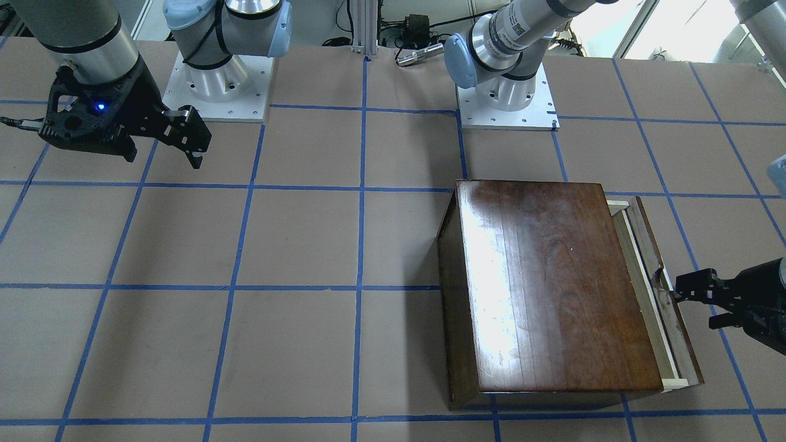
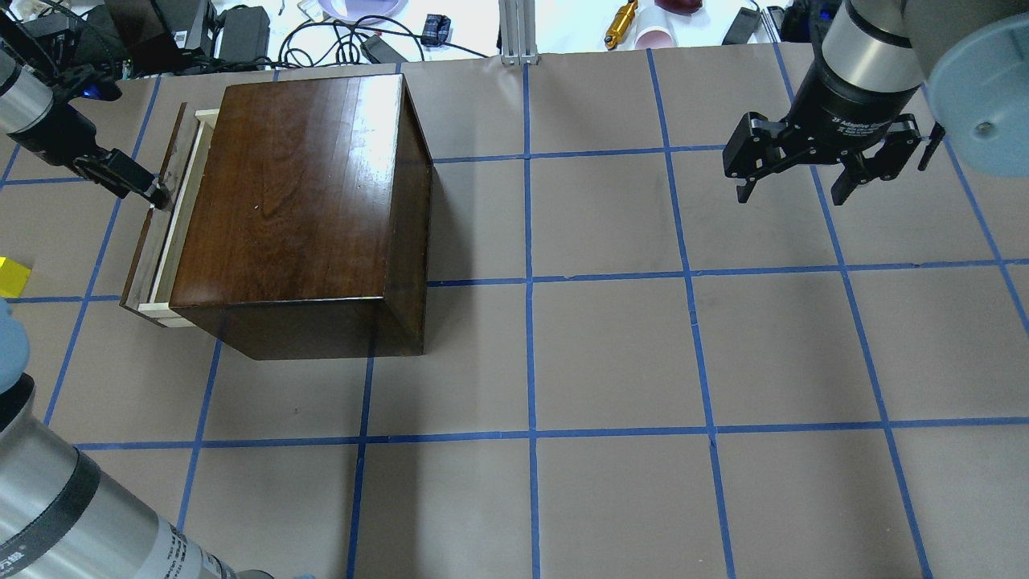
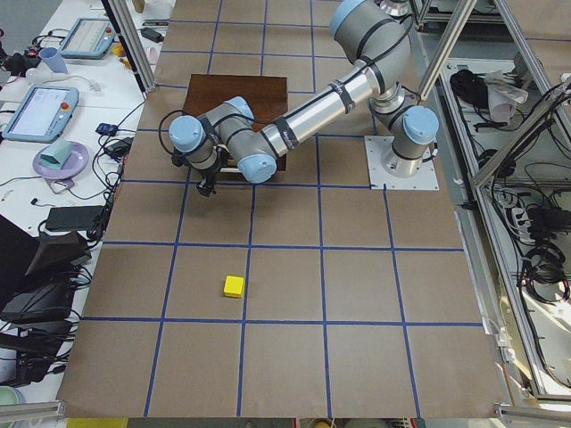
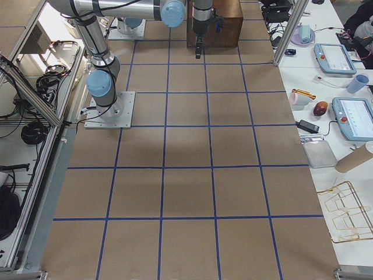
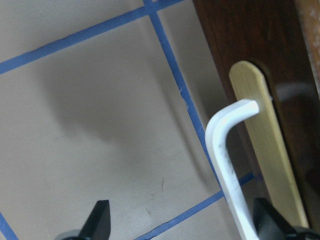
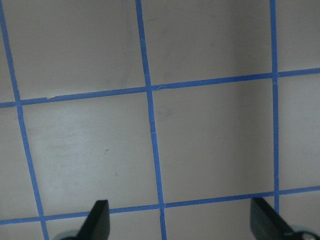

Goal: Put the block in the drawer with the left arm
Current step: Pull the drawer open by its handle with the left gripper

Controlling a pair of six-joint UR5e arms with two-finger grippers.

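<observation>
Drawer (image 2: 161, 241) is only a crack out of the glossy dark-brown box (image 2: 297, 185), a sliver of pale raw wood showing behind its dark front panel. Left gripper (image 5: 185, 220) is right at the bent metal pull (image 5: 225, 150), fingers spread wide, pull between them, clamped on nothing. Block (image 3: 234, 286), a small bright yellow sharp-edged cube, sits untouched on the matte brown table (image 2: 611, 354), well left of the box. Opening, pick and placing all look left to do. Right gripper (image 2: 792, 189) hangs open, empty, far right.
</observation>
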